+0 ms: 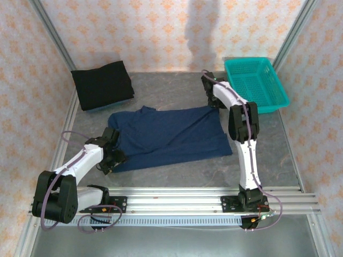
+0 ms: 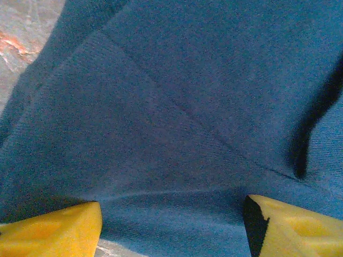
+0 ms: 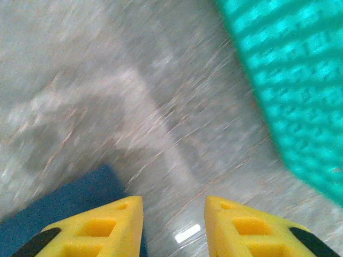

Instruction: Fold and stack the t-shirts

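A navy blue t-shirt (image 1: 171,136) lies spread flat in the middle of the table. A black t-shirt (image 1: 103,84) sits folded at the back left. My left gripper (image 1: 117,152) is at the navy shirt's left edge. In the left wrist view it (image 2: 172,211) stands open, yellow fingers (image 2: 59,230) wide apart with the navy cloth (image 2: 177,107) lying between them. My right gripper (image 1: 210,96) hovers by the shirt's back right corner. It (image 3: 174,206) is open over bare table, and the navy corner (image 3: 64,203) lies beside its left finger.
A teal mesh basket (image 1: 256,83) stands at the back right, close to the right arm; its wall (image 3: 289,80) is just right of the right gripper. Patterned walls enclose the grey table (image 1: 268,144). A metal rail (image 1: 182,195) runs along the near edge.
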### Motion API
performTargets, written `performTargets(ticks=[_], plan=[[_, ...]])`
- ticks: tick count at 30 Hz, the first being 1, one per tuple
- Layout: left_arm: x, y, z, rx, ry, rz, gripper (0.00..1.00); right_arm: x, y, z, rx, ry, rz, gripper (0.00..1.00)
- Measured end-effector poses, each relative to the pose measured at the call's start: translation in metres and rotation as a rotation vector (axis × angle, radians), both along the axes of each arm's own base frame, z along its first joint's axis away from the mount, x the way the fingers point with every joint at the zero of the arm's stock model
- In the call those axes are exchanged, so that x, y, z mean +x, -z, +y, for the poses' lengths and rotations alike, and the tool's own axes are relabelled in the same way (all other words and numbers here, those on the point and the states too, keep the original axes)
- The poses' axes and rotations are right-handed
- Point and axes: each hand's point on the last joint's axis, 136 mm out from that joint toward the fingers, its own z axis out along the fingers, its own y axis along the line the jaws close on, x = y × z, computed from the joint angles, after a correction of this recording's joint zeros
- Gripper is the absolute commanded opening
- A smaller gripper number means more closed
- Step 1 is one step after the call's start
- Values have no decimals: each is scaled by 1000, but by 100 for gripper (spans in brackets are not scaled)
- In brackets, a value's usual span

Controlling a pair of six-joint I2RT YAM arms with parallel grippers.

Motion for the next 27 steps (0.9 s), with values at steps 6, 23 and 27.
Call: performTargets(ticks=[6,23,27], plan=[[-1,0,0,3,0,2,71,11,-19,-23,-22,43,-54,40],[54,-79,-6,-27,-4,-231,73,-161,-4,61,412,-7,40,45],[50,-83,4,3,-36,-211,74,-215,45,41,377,100,166,44]])
